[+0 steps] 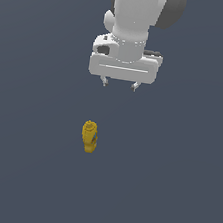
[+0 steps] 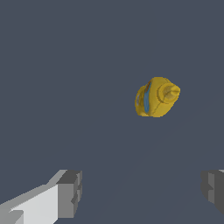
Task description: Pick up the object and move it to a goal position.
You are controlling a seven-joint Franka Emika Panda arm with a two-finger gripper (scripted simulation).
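Bottle lies alone on counter, cap toward wrist camera. End effector hangs well apart above, fingers spread, empty; likely staged for descent.

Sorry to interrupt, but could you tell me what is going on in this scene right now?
A white Franka arm in a simulator is set to pick up a small mustard-yellow bottle-shaped object and carry it to a goal position. Its pincer is open and empty, with the object apart from it on the plain dark grey surface, lower in the exterior view and slightly toward that view's left. The wrist view shows the object's narrow cap end between and beyond the two fingers. Nothing is grasped yet.
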